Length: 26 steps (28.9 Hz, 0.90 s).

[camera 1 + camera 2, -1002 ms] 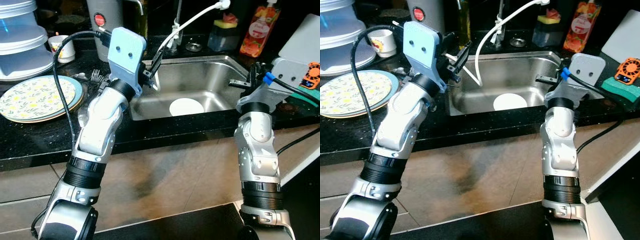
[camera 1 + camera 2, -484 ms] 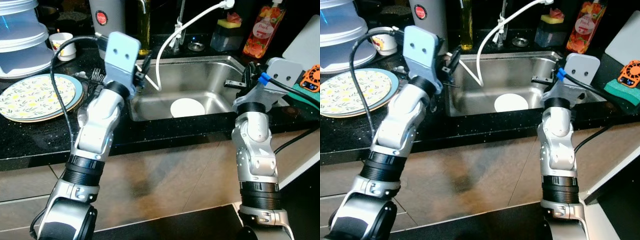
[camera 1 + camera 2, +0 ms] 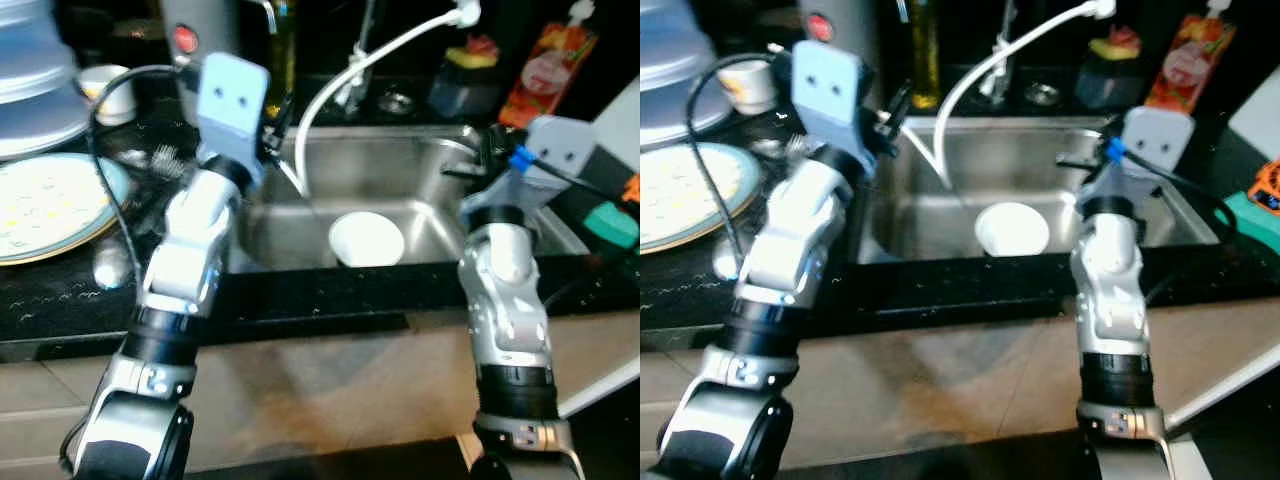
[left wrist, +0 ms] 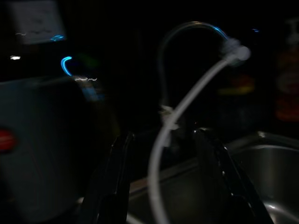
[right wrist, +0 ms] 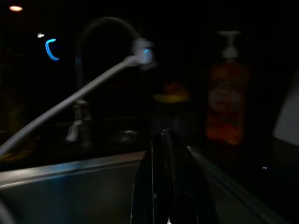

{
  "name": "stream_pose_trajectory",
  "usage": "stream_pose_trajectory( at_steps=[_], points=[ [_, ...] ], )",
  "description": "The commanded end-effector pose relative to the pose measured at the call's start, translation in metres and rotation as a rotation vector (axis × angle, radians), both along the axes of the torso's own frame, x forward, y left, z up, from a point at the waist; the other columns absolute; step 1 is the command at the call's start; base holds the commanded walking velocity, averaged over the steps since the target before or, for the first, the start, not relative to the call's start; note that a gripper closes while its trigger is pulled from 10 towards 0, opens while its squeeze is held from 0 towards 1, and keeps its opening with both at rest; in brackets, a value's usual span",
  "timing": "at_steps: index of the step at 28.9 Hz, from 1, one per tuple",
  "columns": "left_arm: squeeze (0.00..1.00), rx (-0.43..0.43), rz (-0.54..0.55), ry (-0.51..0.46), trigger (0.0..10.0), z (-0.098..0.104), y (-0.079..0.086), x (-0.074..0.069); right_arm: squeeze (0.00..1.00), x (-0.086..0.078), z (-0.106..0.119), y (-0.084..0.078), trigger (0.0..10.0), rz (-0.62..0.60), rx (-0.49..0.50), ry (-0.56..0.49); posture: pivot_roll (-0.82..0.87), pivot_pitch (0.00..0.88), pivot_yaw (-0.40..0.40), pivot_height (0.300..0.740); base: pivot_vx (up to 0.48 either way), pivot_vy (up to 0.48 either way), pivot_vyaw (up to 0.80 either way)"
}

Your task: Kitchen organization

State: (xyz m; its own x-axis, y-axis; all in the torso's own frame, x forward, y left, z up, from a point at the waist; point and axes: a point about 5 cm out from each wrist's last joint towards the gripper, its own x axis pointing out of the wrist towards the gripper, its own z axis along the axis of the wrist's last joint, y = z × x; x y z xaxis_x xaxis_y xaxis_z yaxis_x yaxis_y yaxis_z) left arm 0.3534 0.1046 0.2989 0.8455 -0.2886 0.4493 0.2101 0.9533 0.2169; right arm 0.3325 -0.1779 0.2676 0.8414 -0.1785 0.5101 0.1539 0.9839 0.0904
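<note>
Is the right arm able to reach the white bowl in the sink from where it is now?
Probably yes. The right gripper hangs at the sink's right rim, fingers shut and empty, and the bowl lies below with nothing between them.

Small white bowl upright on the sink floor

White bowl, steel sink, orange bottle

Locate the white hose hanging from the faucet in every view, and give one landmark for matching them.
Left eye view: white hose arcs from upper right into the sink.
Right eye view: same arc, above the white bowl.
Left wrist view: pale curve between the left claw's fingers.
Right wrist view: diagonal line, blurred.
Shared landmark: orange soap bottle.
</note>
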Motion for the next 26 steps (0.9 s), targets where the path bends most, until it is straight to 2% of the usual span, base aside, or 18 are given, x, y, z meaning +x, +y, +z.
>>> stream_pose_trajectory(
  at_steps=[1, 14, 17, 20, 22, 23, 24, 25, 26],
  points=[
    [0.00, -0.006, -0.016, 0.007, 10.0, -0.001, -0.004, 0.000, 0.00, -0.001, -0.002, -0.004, 10.0, -0.009, 0.014, 0.007, 0.08, 0.052, -0.022, 0.740, 0.000, 0.000, 0.00],
    [0.00, -0.003, -0.017, 0.000, 10.0, 0.000, -0.004, 0.000, 0.00, 0.000, -0.002, -0.003, 10.0, -0.006, 0.013, 0.009, 0.08, 0.058, -0.020, 0.740, 0.000, 0.000, 0.00],
    [0.00, 0.011, 0.001, 0.031, 10.0, -0.002, -0.003, 0.001, 0.00, 0.000, -0.002, -0.003, 10.0, 0.002, 0.006, 0.011, 0.08, 0.058, -0.020, 0.740, 0.000, 0.000, 0.00],
    [0.00, 0.036, 0.046, 0.111, 10.0, -0.008, 0.002, 0.004, 0.00, 0.000, -0.003, 0.003, 10.0, 0.061, -0.035, 0.030, 0.08, 0.059, -0.018, 0.740, 0.000, 0.000, 0.00],
    [0.00, 0.048, 0.105, 0.216, 10.0, -0.016, 0.010, 0.009, 0.00, 0.001, -0.005, 0.010, 10.0, 0.124, -0.077, 0.055, 0.09, 0.058, -0.017, 0.740, 0.000, 0.000, 0.00],
    [0.00, 0.021, 0.142, 0.292, 10.0, -0.022, 0.017, 0.011, 0.00, 0.002, -0.007, 0.015, 10.0, 0.181, -0.093, 0.081, 0.09, 0.058, -0.017, 0.740, 0.000, 0.000, 0.00],
    [0.00, 0.021, 0.142, 0.292, 10.0, -0.022, 0.017, 0.011, 0.00, 0.002, -0.007, 0.015, 10.0, 0.181, -0.093, 0.081, 0.09, 0.058, -0.017, 0.740, 0.000, 0.000, 0.00],
    [0.00, -0.023, 0.176, 0.377, 10.0, -0.028, 0.026, 0.013, 0.00, 0.002, -0.008, 0.021, 10.0, 0.244, -0.110, 0.094, 0.09, 0.058, -0.017, 0.740, 0.000, 0.000, 0.00],
    [0.00, -0.034, 0.220, 0.415, 10.0, -0.033, 0.035, 0.013, 0.00, 0.001, -0.008, 0.024, 10.0, 0.291, -0.111, 0.104, 0.10, 0.057, -0.022, 0.740, 0.000, 0.000, 0.00]
  ],
)
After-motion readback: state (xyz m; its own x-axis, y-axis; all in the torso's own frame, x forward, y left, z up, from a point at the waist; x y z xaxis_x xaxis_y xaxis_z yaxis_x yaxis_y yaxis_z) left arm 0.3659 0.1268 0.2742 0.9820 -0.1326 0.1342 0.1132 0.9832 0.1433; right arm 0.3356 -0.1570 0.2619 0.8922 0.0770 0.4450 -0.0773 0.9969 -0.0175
